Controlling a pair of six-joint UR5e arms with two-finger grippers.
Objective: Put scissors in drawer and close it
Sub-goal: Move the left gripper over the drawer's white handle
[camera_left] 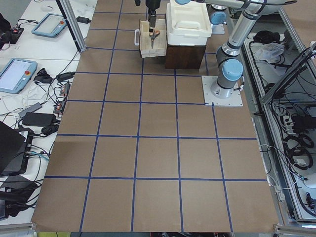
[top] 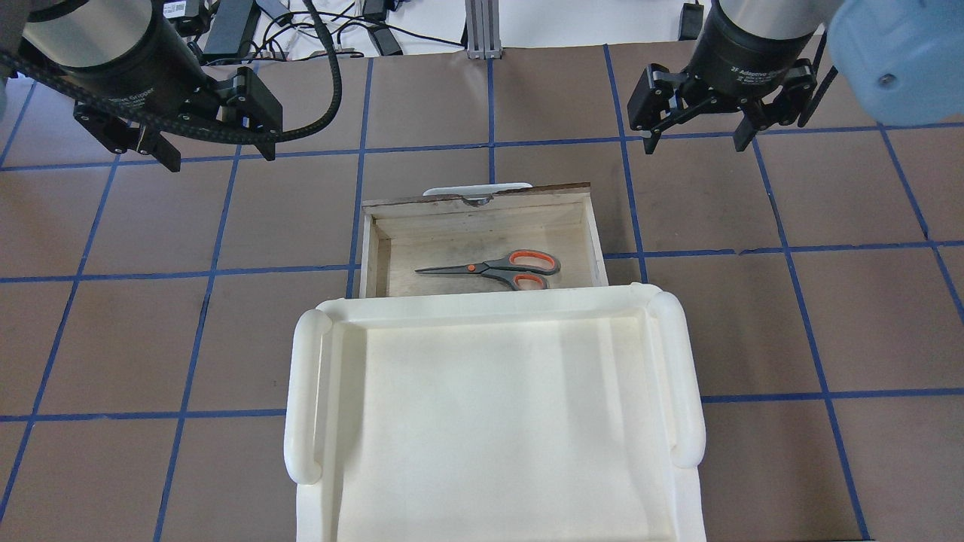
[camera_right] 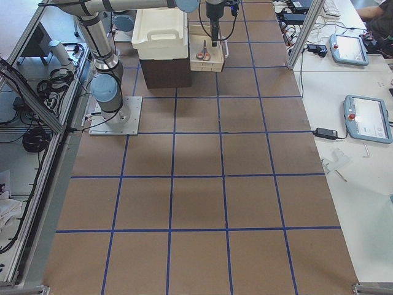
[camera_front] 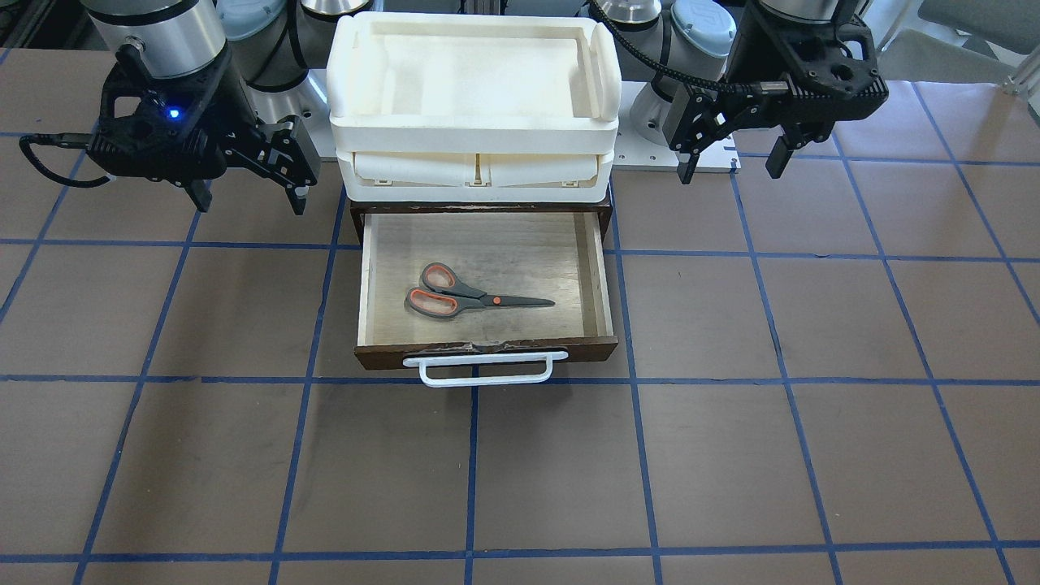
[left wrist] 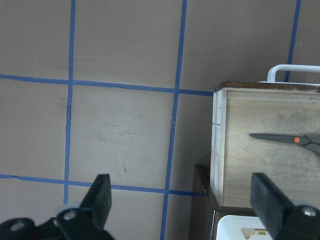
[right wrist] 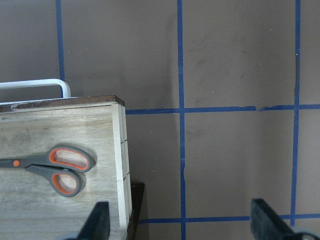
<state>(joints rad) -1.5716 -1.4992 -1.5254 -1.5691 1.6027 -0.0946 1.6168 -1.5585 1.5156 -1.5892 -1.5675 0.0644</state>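
The scissors (camera_front: 475, 296) lie flat inside the open drawer (camera_front: 487, 351), handles toward the robot's right. They also show in the overhead view (top: 497, 269) and both wrist views (left wrist: 295, 140) (right wrist: 55, 167). The drawer is pulled out, and its white bar handle (camera_front: 486, 370) faces away from the robot. My left gripper (camera_front: 730, 171) (top: 218, 158) is open and empty, above the table beside the drawer on its left. My right gripper (camera_front: 250, 203) (top: 695, 144) is open and empty, above the table on the drawer's right. Neither touches the drawer.
A cream-white plastic tray unit (camera_front: 471, 130) (top: 305, 399) sits on top of the dark brown cabinet, over the drawer's back part. The brown table (camera_front: 731, 455) has a blue tape grid. Screens and cables lie on side benches (camera_left: 19, 74).
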